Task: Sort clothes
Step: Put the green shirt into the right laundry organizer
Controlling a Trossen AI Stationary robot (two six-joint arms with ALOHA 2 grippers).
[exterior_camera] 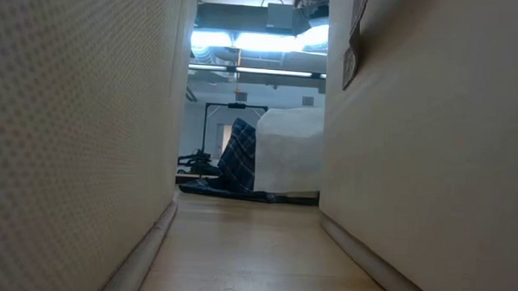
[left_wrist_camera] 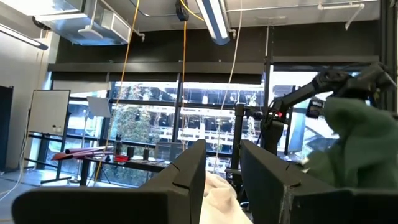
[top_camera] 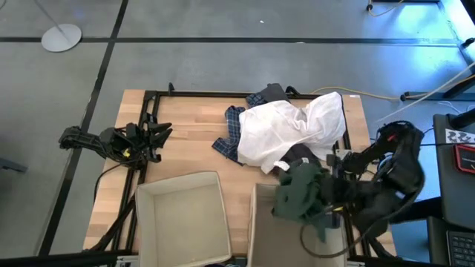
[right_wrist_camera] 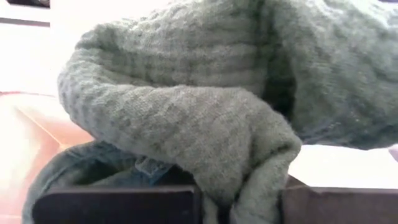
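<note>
My right gripper [right_wrist_camera: 239, 202] is shut on the dark green garment [top_camera: 299, 193], held up over the far part of the right beige box [top_camera: 256, 222]; the garment also shows raised in the left wrist view [left_wrist_camera: 360, 143]. The large white garment [top_camera: 293, 126] lies heaped on the table's far right, on top of the blue-and-white plaid shirt [top_camera: 234, 133]. Dark grey cloth [top_camera: 273, 92] sticks out at the heap's far side. My left gripper [top_camera: 159, 137] waits open and empty at the table's left edge. My right gripper pinches a bunched fold of the green knit [right_wrist_camera: 249, 180] between its two fingers [right_wrist_camera: 118, 202]; several layers are gathered there. The garment bulges out beyond the fingers and hides the fingertips in the high view. It hangs in a slack lump, lifted off the table.
The left beige box [top_camera: 182, 219] stands open at the table's near edge beside the right one, with a narrow gap between them [exterior_camera: 238, 248]. A black frame [top_camera: 148, 96] runs along the table's far and left edges. Bare wood [top_camera: 193, 141] lies between the left arm and the heap.
</note>
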